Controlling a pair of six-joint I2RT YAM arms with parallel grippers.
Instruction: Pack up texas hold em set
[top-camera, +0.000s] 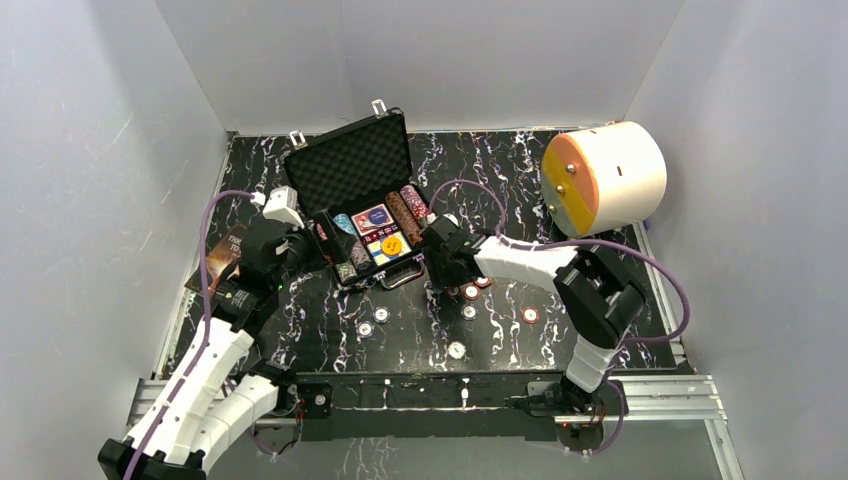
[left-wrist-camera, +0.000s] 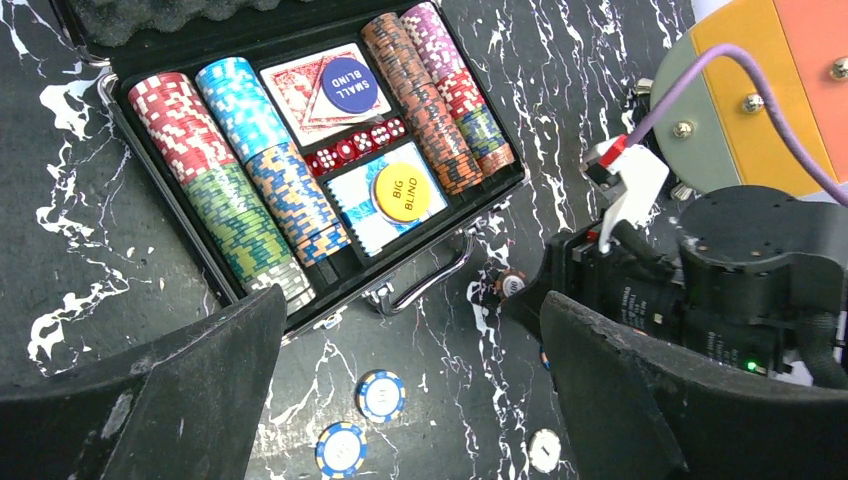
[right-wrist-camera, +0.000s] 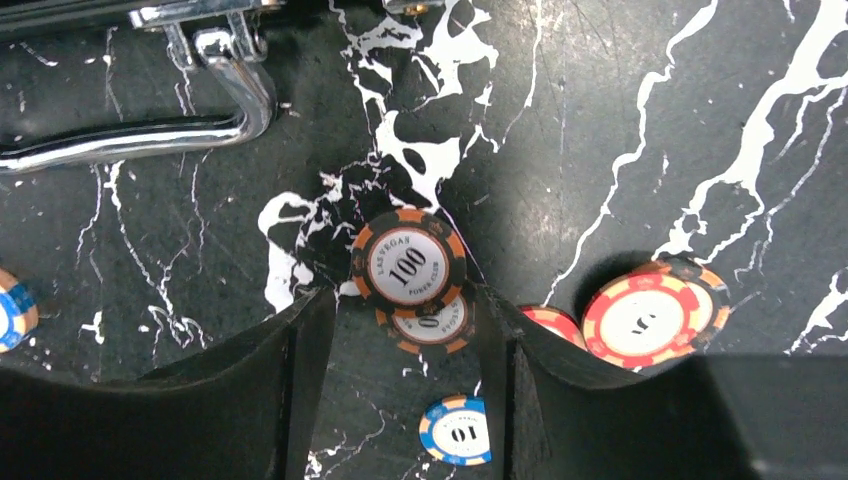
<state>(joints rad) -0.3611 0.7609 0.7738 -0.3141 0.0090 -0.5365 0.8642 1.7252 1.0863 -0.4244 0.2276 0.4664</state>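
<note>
Looking at the top view, I see my right arm folded at the elbow on the right side and stretched leftward, with the right gripper (top-camera: 445, 268) pointing down at the black marbled table (top-camera: 420, 345) just right of the poker case (top-camera: 350, 165) and its chrome handle (right-wrist-camera: 150, 130). From that wrist's camera the jaws stand partly open, straddling 2 overlapping orange-and-black chips (right-wrist-camera: 408, 265). The top one reads "LAS VEGAS 100 POKER CLUB", and I cannot tell whether either finger touches them. Right of the fingers lies a red chip (right-wrist-camera: 640, 315) marked "5", and at bottom centre a blue chip (right-wrist-camera: 457, 430) marked "10". My left arm stands up from the lower left, with the left gripper (left-wrist-camera: 410, 310) held near the case's left front corner, jaws wide apart and holding nothing. The case sits open in the upper middle of the top view, its foam-lined lid raised behind. Rows of chips (left-wrist-camera: 240, 200) fill its tray around a blue disc (left-wrist-camera: 345, 85) reading "SMALL BLIND", a yellow disc (left-wrist-camera: 402, 192) reading "BIG BLIND" and a row of red dice (left-wrist-camera: 355, 148). More loose chips (top-camera: 456, 350) lie scattered on the table at lower centre.
</note>
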